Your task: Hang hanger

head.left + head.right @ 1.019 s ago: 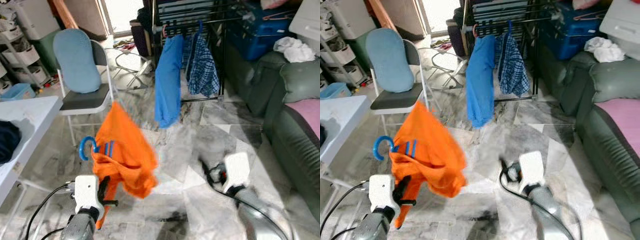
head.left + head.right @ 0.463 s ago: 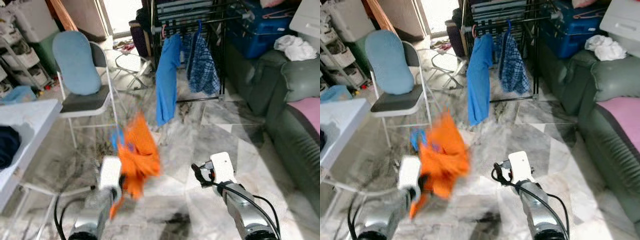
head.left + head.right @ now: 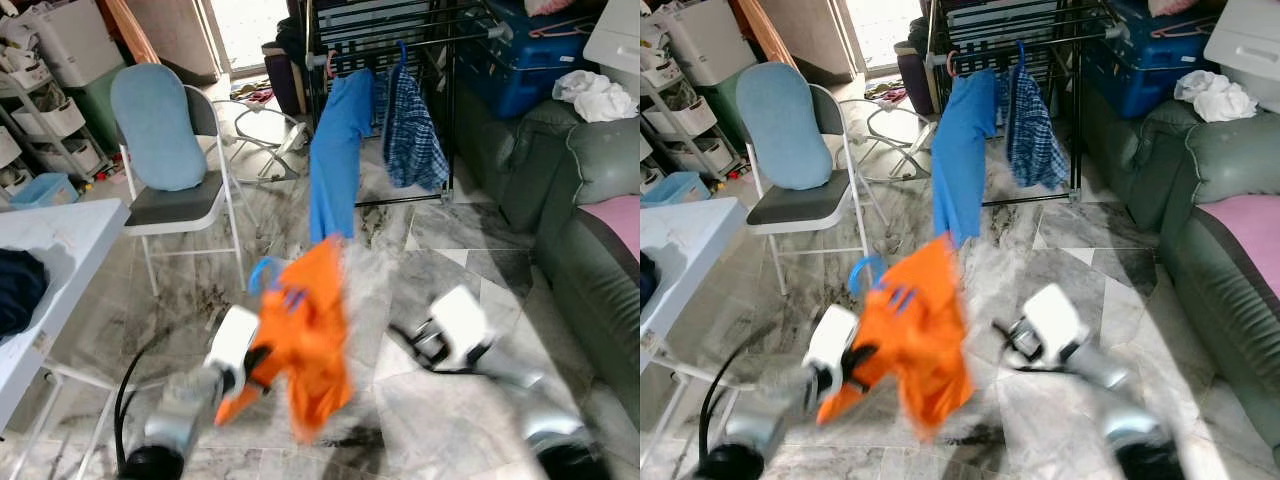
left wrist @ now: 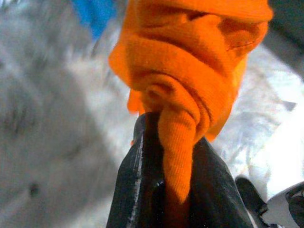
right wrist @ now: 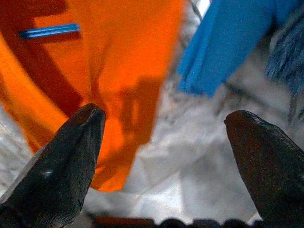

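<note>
An orange shirt point(image 3: 312, 330) hangs on a blue hanger whose hook point(image 3: 262, 272) pokes out above it. My left gripper point(image 3: 250, 362) is shut on the bunched lower part of the shirt point(image 4: 183, 85), holding it above the marble floor. My right gripper point(image 3: 418, 340) is open, empty and a little to the right of the shirt; between its fingers point(image 5: 61, 161) I see the orange cloth point(image 5: 118, 71) and a blue garment point(image 5: 228, 42). Ahead stands a black drying rack point(image 3: 400, 30) with a blue shirt point(image 3: 335, 150) and a checked shirt point(image 3: 410, 130) hanging on it.
A folding chair point(image 3: 175, 165) with a blue cushion stands to the left of the rack. A white table point(image 3: 50, 250) with a dark cloth is at the near left. A dark green sofa point(image 3: 580, 210) lines the right side. Marble floor lies open between me and the rack.
The view has barely shifted as I move. My left gripper has carried the orange shirt rightwards and forwards, nearer the rack. Both arms are blurred with motion.
</note>
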### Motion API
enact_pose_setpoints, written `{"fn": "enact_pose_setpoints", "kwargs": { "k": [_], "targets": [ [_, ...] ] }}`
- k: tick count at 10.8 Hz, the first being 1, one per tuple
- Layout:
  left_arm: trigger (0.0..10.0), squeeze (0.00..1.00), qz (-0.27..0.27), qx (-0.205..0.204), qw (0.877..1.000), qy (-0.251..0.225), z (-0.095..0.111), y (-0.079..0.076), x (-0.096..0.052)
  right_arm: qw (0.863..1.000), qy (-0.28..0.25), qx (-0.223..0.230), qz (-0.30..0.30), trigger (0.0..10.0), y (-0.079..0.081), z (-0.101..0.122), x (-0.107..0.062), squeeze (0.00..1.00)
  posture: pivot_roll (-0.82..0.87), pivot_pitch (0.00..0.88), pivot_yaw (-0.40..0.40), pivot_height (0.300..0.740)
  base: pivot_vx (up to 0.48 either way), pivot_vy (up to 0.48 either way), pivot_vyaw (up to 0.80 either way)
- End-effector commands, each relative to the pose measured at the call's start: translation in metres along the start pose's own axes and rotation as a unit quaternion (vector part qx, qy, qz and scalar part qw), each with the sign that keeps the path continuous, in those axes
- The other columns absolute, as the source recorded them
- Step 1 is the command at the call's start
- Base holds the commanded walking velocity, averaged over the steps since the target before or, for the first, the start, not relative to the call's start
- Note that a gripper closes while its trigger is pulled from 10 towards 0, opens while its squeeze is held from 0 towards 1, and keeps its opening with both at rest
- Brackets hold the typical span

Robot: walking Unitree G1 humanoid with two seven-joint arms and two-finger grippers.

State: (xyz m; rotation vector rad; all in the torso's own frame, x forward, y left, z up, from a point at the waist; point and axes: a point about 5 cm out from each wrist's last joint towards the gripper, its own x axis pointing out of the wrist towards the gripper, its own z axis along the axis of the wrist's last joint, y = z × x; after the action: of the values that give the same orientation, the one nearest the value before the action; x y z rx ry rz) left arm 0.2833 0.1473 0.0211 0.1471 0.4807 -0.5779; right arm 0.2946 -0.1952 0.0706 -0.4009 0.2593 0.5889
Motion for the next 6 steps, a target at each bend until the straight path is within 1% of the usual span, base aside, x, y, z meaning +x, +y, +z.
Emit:
{"fn": "enact_pose_setpoints", "kwargs": {
  "k": [1, 2, 3, 4, 5, 6],
  "targets": [
    [0.0, 0.0, -0.008, 0.041, 0.999, -0.029, 0.017, 0.008, -0.002, 0.999, -0.033, -0.026, 0.026, 10.0, -0.001, 0.016, 0.002, 0.0, -0.19, 0.0, 0.167, 0.74, 0.0, 0.0, 0.0],
    [0.0, 0.0, -0.038, 0.097, 0.994, -0.018, 0.018, 0.013, -0.003, 0.993, -0.059, -0.078, 0.064, 10.0, -0.01, 0.036, -0.005, 0.0, -0.2, 0.0, 0.174, 0.74, 0.0, 0.0, 0.0],
    [0.0, 0.0, -0.084, 0.14, 0.986, -0.013, 0.018, 0.012, -0.005, 0.983, -0.067, -0.123, 0.115, 10.0, -0.01, 0.048, -0.011, 0.0, -0.2, 0.0, 0.181, 0.74, 0.0, 0.0, 0.0],
    [0.0, 0.0, -0.123, 0.172, 0.977, -0.012, 0.019, 0.009, -0.007, 0.974, -0.064, -0.149, 0.158, 10.0, -0.009, 0.053, -0.015, 0.0, -0.2, 0.0, 0.186, 0.74, 0.0, 0.0, 0.0],
    [0.0, 0.0, -0.152, 0.199, 0.968, -0.01, 0.019, 0.006, -0.008, 0.966, -0.064, -0.154, 0.199, 10.0, -0.005, 0.058, -0.018, 0.0, -0.21, 0.0, 0.193, 0.74, 0.0, 0.0, 0.0],
    [0.0, 0.0, -0.189, 0.26, 0.947, -0.019, 0.023, 0.001, -0.008, 0.948, -0.035, -0.17, 0.266, 10.0, -0.004, 0.057, -0.028, 0.0, -0.21, 0.0, 0.196, 0.74, 0.0, 0.0, 0.0]
  ]
}}
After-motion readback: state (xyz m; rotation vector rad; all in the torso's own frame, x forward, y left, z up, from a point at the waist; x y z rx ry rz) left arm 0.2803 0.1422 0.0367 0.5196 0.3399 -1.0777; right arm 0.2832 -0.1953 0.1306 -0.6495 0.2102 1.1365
